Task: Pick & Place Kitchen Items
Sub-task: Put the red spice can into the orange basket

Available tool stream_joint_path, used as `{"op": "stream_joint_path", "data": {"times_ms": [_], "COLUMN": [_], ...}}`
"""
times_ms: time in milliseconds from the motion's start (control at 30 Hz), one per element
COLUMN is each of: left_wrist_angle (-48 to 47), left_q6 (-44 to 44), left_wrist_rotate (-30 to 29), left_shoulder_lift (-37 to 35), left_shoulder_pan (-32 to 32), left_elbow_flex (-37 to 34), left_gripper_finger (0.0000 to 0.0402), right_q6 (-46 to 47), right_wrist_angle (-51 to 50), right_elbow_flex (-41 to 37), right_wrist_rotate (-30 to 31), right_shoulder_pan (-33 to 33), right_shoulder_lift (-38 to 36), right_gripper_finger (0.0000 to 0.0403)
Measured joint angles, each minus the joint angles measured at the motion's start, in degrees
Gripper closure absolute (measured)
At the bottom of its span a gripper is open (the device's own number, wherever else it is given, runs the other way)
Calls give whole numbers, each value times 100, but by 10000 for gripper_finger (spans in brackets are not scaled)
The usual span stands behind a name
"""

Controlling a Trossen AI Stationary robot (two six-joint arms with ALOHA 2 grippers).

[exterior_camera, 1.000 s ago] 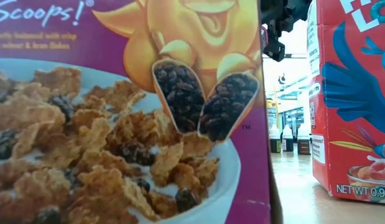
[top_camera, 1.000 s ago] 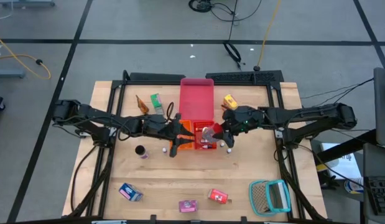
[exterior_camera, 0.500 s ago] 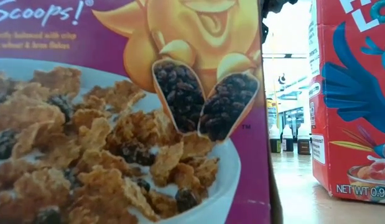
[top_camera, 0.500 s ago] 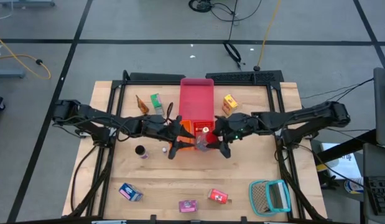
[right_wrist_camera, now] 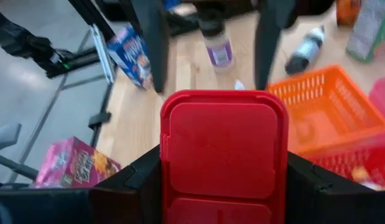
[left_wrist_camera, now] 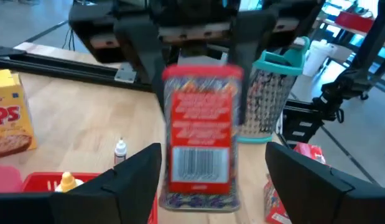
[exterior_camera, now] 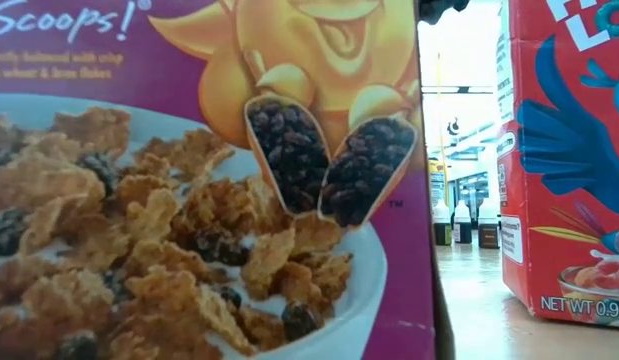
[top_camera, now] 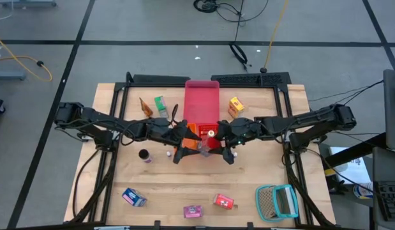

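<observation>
Grippers nose to nose at mid-table in the high view, the left gripper [top_camera: 186, 142] and right gripper [top_camera: 219, 142] facing each other over the near end of the orange tray [top_camera: 192, 133], with the red tray [top_camera: 202, 101] just behind. Between them is a red-lidded tin [left_wrist_camera: 201, 130], upright with its barcode showing. The left claw's fingers [left_wrist_camera: 133, 180] are spread wide on either side of it, with daylight showing on both flanks. The right claw's fingers [right_wrist_camera: 142, 177] sit tight against the tin's sides, pinching it up off the table. Scattered around: a green box [top_camera: 160, 104] and an orange-brown cone [top_camera: 145, 107] at the back left, a yellow box [top_camera: 235, 105] at the back right, and a dark round can [top_camera: 144, 155] left of centre. Along the near edge lie a blue box [top_camera: 133, 197], a pink box [top_camera: 193, 211], a red box [top_camera: 224, 202] and the teal mesh basket [top_camera: 277, 201]. Down low, a purple cereal box [exterior_camera: 209, 180] and a red cereal box [exterior_camera: 564, 150] fill the view.
</observation>
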Motion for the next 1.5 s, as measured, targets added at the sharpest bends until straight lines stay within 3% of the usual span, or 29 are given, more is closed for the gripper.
{"op": "stream_joint_path", "data": {"times_ms": [600,833,967,1167,1400,1500], "left_wrist_angle": [431,920,843,749,747,731], "left_q6": [-154,-366,-394,-341,-254,-264], "left_wrist_rotate": [-140,326,552,713,546,647], "left_shoulder_lift": [141,567,564,569,571,530], "left_shoulder_pan": [81,175,292,343,344,367], "left_elbow_flex": [0,2,2,1,0,-2], "left_gripper_finger": [105,106,138,234,234,234], "right_q6": [-303,-334,-335,-162,-223,-349], "right_wrist_angle": [430,500,504,364,289,258], "right_elbow_flex": [0,2,14,15,18,28], "right_wrist_rotate": [-2,-163,-150,-63,-116,-206], "right_shoulder_pan": [26,1,-21,-26,-85,-77], "right_shoulder_lift": [134,372,346,346,346,342], "right_gripper_finger": [198,198,198,198,195,162]}}
